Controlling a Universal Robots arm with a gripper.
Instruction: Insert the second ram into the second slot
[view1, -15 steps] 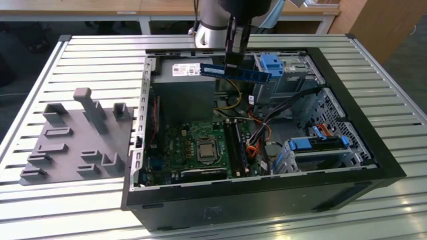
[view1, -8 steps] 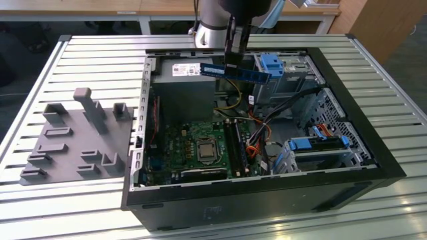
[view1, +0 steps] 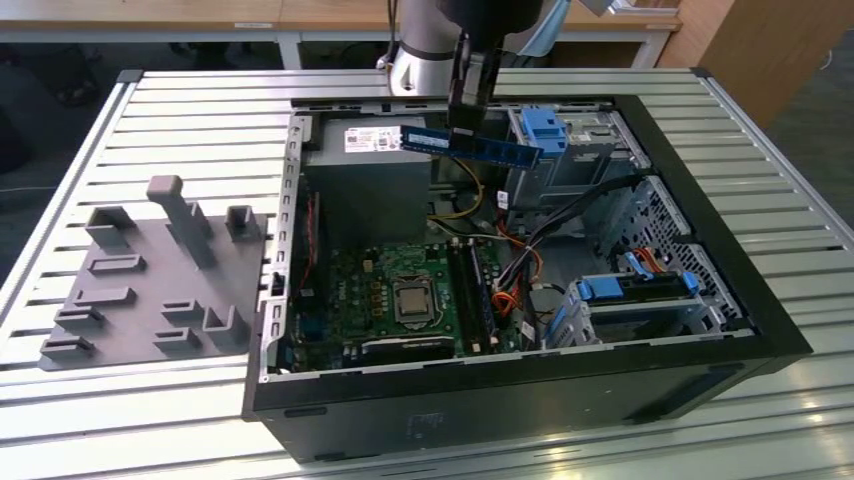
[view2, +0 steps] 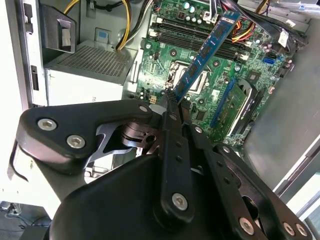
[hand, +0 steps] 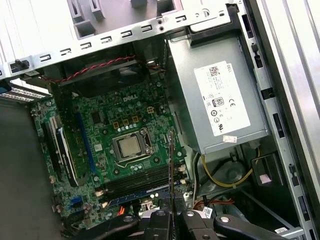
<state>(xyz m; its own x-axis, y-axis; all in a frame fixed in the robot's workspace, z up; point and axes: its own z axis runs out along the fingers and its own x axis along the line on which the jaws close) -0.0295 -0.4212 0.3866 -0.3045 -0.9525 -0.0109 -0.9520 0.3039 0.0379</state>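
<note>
Your pincer (view1: 467, 130) is clamped on the second ram (view1: 505, 150), high above the motherboard (view1: 380, 275), with lots of open room under its long edge.

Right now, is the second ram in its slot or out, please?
Out: the gripper holds the second ram in the air above the open case.

Gripper (view2: 172, 97) clamped near the middle of the second ram (view2: 210, 47). The stick runs straight out past the fingertips over the green motherboard (view2: 160, 55), unseated. Its far half crosses the black memory slots (view2: 180, 30) at an angle. Grey power supply (view2: 85, 65) sits off to one side of the fingers (view2: 176, 150), yellow cables (view2: 125, 27) beyond it.
</note>
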